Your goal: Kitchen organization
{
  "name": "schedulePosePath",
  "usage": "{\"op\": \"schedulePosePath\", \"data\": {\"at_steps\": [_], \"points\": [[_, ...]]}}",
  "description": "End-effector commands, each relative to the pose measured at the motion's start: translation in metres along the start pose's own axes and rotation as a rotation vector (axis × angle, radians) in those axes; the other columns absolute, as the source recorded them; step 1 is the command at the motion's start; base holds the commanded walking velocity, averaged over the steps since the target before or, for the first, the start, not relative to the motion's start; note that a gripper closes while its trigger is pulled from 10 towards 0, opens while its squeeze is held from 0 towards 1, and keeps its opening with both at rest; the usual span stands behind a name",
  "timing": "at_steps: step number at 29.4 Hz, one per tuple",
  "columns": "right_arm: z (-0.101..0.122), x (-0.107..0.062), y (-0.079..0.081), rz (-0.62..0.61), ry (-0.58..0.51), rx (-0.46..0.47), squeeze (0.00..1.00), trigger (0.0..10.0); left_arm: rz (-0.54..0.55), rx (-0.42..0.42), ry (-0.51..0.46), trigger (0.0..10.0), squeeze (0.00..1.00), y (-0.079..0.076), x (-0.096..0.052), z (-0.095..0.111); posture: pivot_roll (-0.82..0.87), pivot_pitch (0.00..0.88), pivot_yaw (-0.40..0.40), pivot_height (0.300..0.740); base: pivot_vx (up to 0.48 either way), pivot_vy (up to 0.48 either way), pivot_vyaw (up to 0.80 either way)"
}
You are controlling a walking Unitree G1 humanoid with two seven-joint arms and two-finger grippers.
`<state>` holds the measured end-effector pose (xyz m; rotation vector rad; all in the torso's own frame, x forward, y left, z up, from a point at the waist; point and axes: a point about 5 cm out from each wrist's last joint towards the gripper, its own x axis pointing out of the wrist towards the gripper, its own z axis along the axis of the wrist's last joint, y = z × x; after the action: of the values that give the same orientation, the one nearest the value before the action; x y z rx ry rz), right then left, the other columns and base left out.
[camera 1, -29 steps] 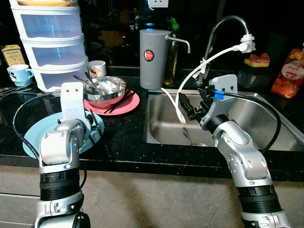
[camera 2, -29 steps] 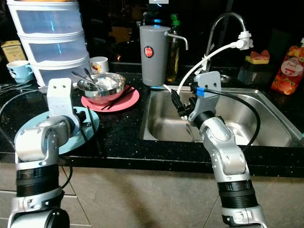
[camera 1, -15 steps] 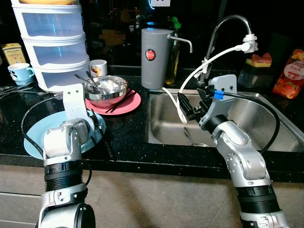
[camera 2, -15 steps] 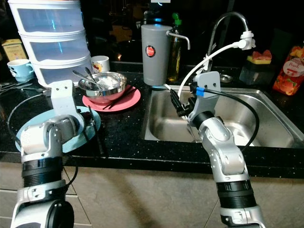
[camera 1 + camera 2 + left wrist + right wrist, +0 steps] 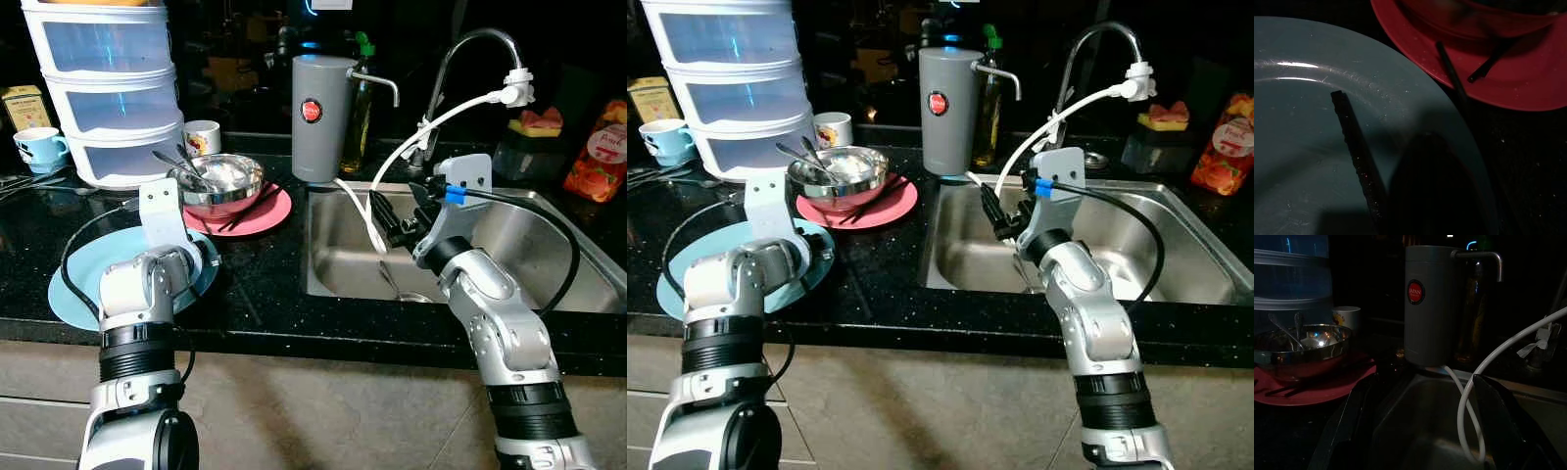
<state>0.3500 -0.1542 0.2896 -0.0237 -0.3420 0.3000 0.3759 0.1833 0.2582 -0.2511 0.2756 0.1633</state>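
Observation:
A light blue plate (image 5: 76, 286) lies on the black counter at the left. My left gripper (image 5: 1396, 171) hovers low over its right part, closed, its black fingers (image 5: 1356, 152) above the plate's surface and nothing held. Behind it a red plate (image 5: 272, 211) carries a steel bowl (image 5: 220, 182) with spoons in it and black chopsticks (image 5: 251, 200). My right gripper (image 5: 397, 211) is open over the left end of the steel sink (image 5: 554, 250), empty, with a white hose (image 5: 392, 171) hanging just ahead of its fingers. A spoon (image 5: 389, 282) lies on the sink floor.
A grey water dispenser (image 5: 316, 117) and a green-capped bottle (image 5: 358, 103) stand behind the sink's left corner, by the faucet (image 5: 470, 44). Stacked plastic drawers (image 5: 103, 88), a blue cup (image 5: 34, 149) and a white mug (image 5: 203, 137) stand back left. A sponge (image 5: 534, 122) and red packet (image 5: 598, 152) sit back right.
My left arm has swung its wrist rightward and lower over the blue plate, and its long fingers have passed behind the wrist. The right arm has held still.

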Motion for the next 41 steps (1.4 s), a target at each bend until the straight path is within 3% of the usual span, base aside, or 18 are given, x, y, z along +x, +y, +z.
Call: {"op": "schedulePosePath", "data": {"at_steps": [1,10,16,17,20,21,22,29,30,41], "points": [[0.004,0.001,0.002,0.009,-0.013,0.008,0.00,10.0,0.009,-0.010,0.007,0.0,0.00,0.004,0.002,-0.001,0.08,0.111,-0.029,0.740,0.000,0.000,0.00],[0.004,0.001,0.002,0.007,-0.014,0.011,0.00,10.0,0.004,-0.012,-0.011,0.0,0.00,0.002,0.002,0.002,0.08,0.108,-0.028,0.740,0.000,0.000,0.00],[0.004,0.001,0.002,0.007,-0.015,0.010,0.00,10.0,0.041,0.090,-0.111,0.0,0.00,0.002,-0.003,0.014,0.08,0.108,-0.026,0.740,0.000,0.000,0.00],[0.004,0.001,0.003,0.007,-0.015,0.011,0.00,10.0,0.073,0.129,-0.156,9.6,0.00,0.003,-0.007,0.020,0.08,0.107,-0.025,0.740,0.000,0.000,0.00],[0.004,0.001,0.003,0.008,-0.014,0.013,0.00,10.0,0.159,0.158,-0.225,10.0,0.00,0.009,-0.017,0.030,0.09,0.107,-0.024,0.740,0.000,0.000,0.00],[0.004,0.000,0.003,0.009,-0.014,0.013,0.00,10.0,0.179,0.158,-0.231,10.0,0.34,0.011,-0.020,0.031,0.09,0.107,-0.024,0.740,0.000,0.000,0.00],[0.004,0.000,0.003,0.010,-0.014,0.014,0.00,10.0,0.192,0.156,-0.233,10.0,1.00,0.013,-0.021,0.031,0.09,0.107,-0.024,0.740,0.000,0.000,0.00],[0.002,0.002,0.005,0.019,-0.013,0.020,0.00,10.0,0.257,0.092,-0.209,10.0,1.00,0.023,-0.023,0.027,0.09,0.102,-0.029,0.740,0.000,0.000,0.00],[0.002,0.002,0.006,0.021,-0.014,0.021,0.00,10.0,0.267,0.065,-0.188,10.0,0.00,0.025,-0.023,0.024,0.09,0.102,-0.029,0.740,0.000,0.000,0.00],[0.003,0.003,0.007,0.024,-0.017,0.029,0.00,10.0,0.236,-0.044,-0.084,10.0,0.00,0.014,-0.016,0.008,0.09,0.094,-0.030,0.740,0.000,0.000,0.00]]}}
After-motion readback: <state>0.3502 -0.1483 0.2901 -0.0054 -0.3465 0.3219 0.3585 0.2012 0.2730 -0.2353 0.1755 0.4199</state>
